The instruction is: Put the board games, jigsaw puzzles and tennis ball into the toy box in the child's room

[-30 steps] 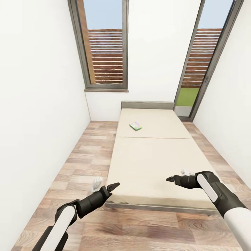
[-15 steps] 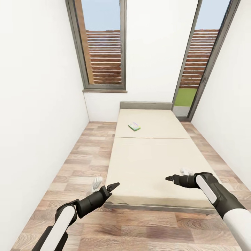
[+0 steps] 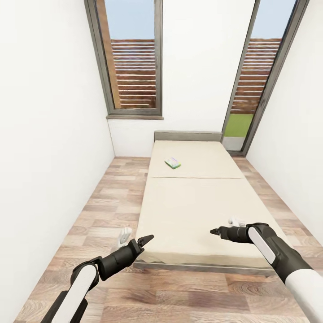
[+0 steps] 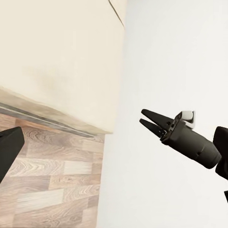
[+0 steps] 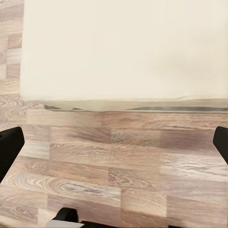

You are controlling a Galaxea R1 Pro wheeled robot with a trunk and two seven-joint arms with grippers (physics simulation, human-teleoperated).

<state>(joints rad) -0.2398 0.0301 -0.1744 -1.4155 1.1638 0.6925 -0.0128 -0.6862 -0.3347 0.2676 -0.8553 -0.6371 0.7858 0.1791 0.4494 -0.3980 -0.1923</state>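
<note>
The left gripper (image 3: 147,238) hangs at about 7 o'clock in the head view, just off the near left corner of the bed (image 3: 197,211); its two tips stand apart in the left wrist view, so the jaws are open and hold nothing. The right gripper (image 3: 214,232) sits at about 5 o'clock over the foot end of the mattress, and in the left wrist view the right gripper (image 4: 148,118) shows its two pointed tips with a clear gap between them, nothing held. In the right wrist view two dark fingertips (image 5: 9,149) stand at opposite edges, with wood-plank floor (image 5: 118,166) and the bed's edge between them.

One board game (image 3: 172,163), a small flat box with green and pale colours, lies on the far half of the mattress toward 12 o'clock, well apart from both grippers. Beyond it stands the grey headboard (image 3: 188,135). A window (image 3: 130,58) sits at 11 o'clock and a glass door (image 3: 258,76) at 1 o'clock.
</note>
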